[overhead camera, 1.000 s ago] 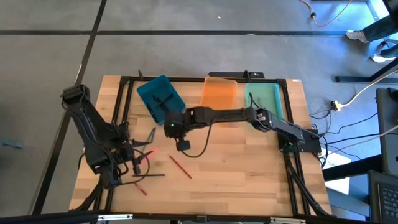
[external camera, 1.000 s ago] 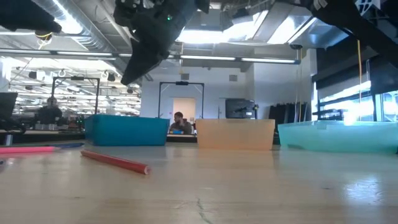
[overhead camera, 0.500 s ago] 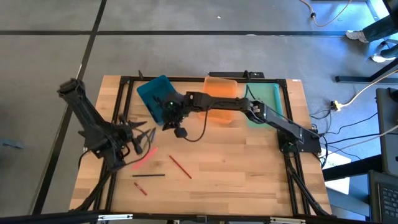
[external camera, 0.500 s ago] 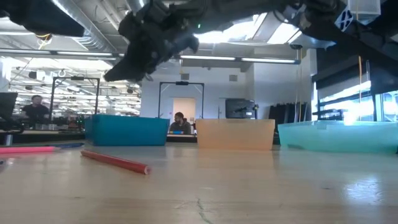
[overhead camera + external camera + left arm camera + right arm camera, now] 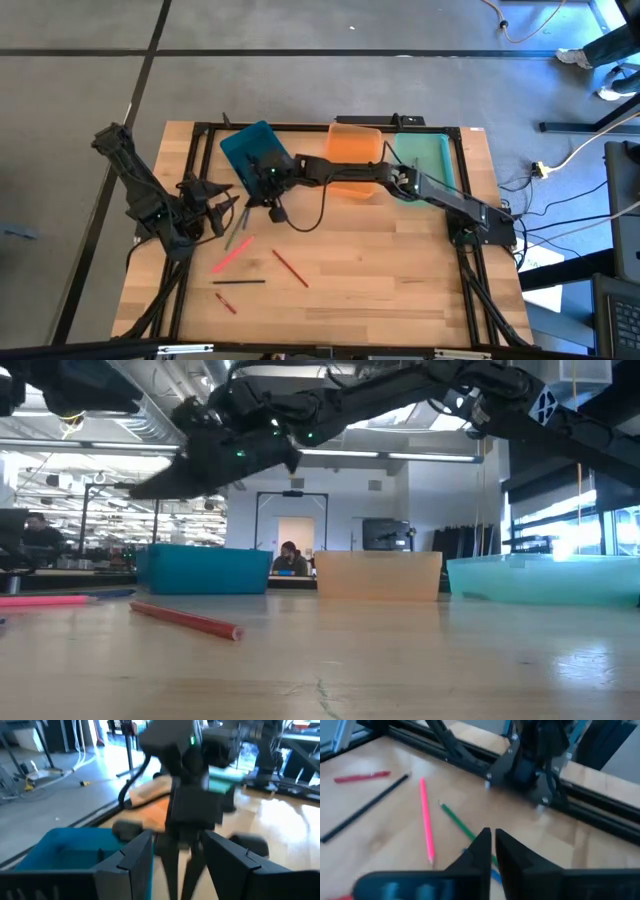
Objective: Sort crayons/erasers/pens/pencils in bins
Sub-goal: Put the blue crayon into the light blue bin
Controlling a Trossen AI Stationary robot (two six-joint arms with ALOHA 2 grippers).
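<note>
The teal bin (image 5: 250, 150), orange bin (image 5: 352, 150) and mint bin (image 5: 428, 158) stand in a row along the far edge. Dark sticks lie in the teal bin. A pink stick (image 5: 425, 820), a green one (image 5: 460, 827), a black one (image 5: 365, 810) and two red ones (image 5: 290, 268) (image 5: 228, 303) lie flat on the table. My right gripper (image 5: 492, 840) hangs over the teal bin's near edge, slanting toward the table's left, its fingers parted by a narrow gap with nothing between them. My left gripper (image 5: 222, 208) hovers open at the left, facing it.
A black frame rail (image 5: 205, 160) runs around the tabletop, and the left arm's base (image 5: 535, 765) stands on it. A black cable (image 5: 300, 222) loops down from the right arm. Bare wood (image 5: 390, 270) fills the near right part of the table.
My right gripper has swung a little left and toward the far edge, over the teal bin's near edge, and tipped from pointing steeply down to nearly level. My left gripper has risen and drawn toward the far edge, away from the sticks, which lie still.
</note>
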